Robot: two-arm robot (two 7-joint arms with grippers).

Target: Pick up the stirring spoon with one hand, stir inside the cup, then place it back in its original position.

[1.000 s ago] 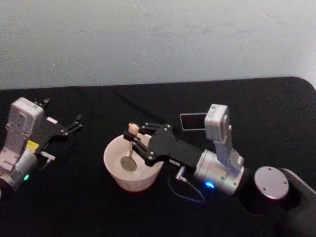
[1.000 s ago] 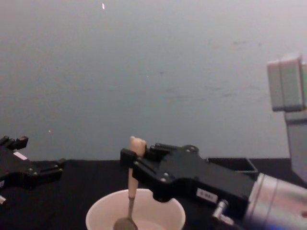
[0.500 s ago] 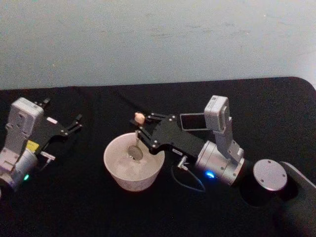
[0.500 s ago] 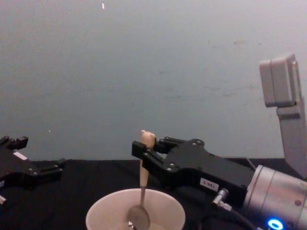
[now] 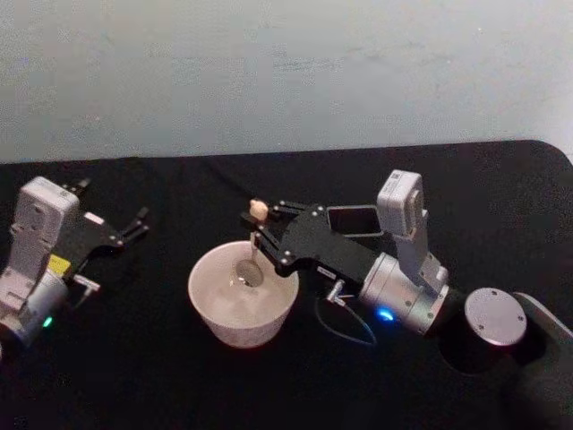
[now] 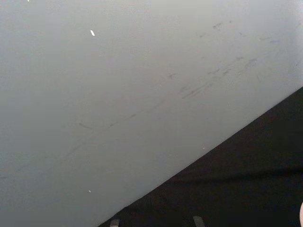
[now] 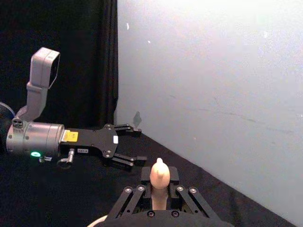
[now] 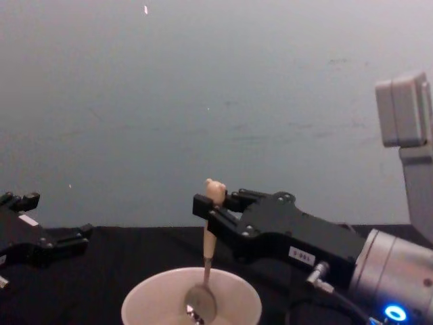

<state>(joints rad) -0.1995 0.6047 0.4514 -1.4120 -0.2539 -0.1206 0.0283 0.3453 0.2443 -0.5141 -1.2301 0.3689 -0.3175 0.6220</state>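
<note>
Black table [image 5: 134, 376], pale wall [image 5: 269, 72] behind the cup [image 5: 219, 315]. The right gripper [image 5: 261, 229] pinches the spoon [image 8: 208, 245], its bowl apparently inside the cup; the left gripper [image 5: 141, 224] sits left of the cup, jaws spread.

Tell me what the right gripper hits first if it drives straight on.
Likely the back wall: the right gripper, holding the stirring spoon, aims past the left gripper, though depth is unclear.

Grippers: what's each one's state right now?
Left gripper: open, holding nothing.
Right gripper: shut on the stirring spoon, its bowl inside the cup.
</note>
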